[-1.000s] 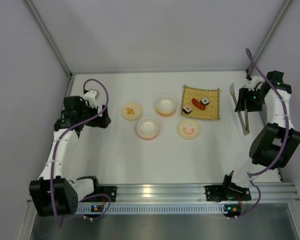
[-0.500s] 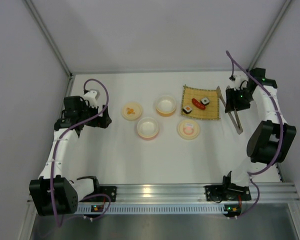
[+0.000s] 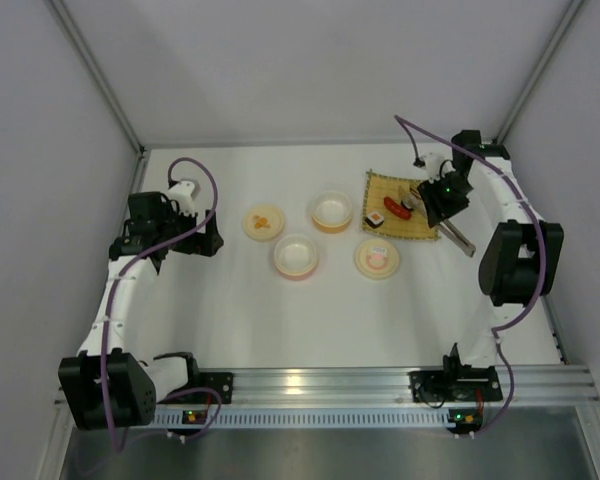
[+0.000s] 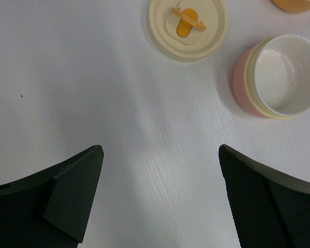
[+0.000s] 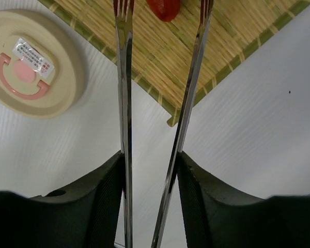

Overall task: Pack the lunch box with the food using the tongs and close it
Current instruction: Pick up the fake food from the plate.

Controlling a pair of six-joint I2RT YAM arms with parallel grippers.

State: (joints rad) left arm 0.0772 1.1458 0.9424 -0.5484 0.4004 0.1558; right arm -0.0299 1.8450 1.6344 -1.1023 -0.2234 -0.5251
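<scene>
White matte tabletop (image 3: 240,310), right end effector (image 5: 151,160) gripping slim metal tongs (image 5: 125,103) over woven mat (image 5: 160,67), left end effector (image 4: 160,151) wide-open, empty

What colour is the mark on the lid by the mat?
Pink. That lid shows best in the right wrist view.

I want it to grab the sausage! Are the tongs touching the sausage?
Apart. The right wrist view shows the sausage sitting between the two tips of the tongs, with bare mat showing on both sides of it.
</scene>
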